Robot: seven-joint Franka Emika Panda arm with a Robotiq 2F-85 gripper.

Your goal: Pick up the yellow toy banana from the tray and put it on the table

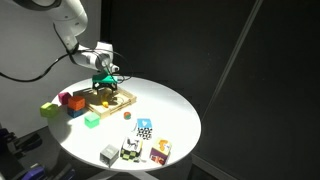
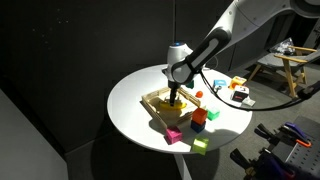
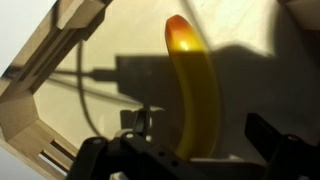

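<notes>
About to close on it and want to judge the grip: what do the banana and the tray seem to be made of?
Banana: probably hard plastic, smooth with a slight sheen. The yellow skin is even and untextured, and the tip glows orange in the light.
Tray: light wood, possibly plywood, with a matt finish. The rim is pale and its cut edge seems to show layered lines.

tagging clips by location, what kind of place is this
Probably a lab or robot test setup, not a home: black panels screen off a round white table, with toy blocks laid out on it as props.
</notes>
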